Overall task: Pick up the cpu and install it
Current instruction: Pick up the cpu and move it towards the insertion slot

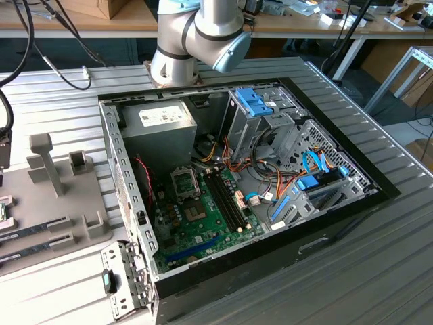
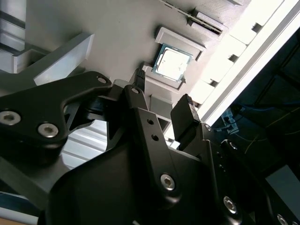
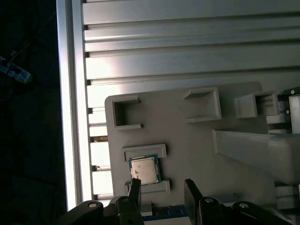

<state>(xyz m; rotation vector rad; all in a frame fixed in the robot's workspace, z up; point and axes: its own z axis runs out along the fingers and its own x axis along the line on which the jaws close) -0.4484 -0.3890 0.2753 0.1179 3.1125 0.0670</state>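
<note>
First wrist view: cpu (image 3: pixel 144 170) just beyond parted jaws

Harsh glare bleaches the cpu (image 2: pixel 172 64) and rails (image 2: pixel 243 51); corners fall dark.

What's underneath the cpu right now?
The cpu lies flat on a grey holder plate between two raised ledges. Whatever lies directly beneath is hidden by the chip.

The cpu (image 3: pixel 144 169) lies between two low ledges (image 3: pixel 144 151) of the grey holder (image 3: pixel 187 136), and its other two sides and its top are free. The claw (image 3: pixel 164 190), fingers spread, hangs just beside it. A tall grey block (image 3: pixel 253 147) stands near.
</note>
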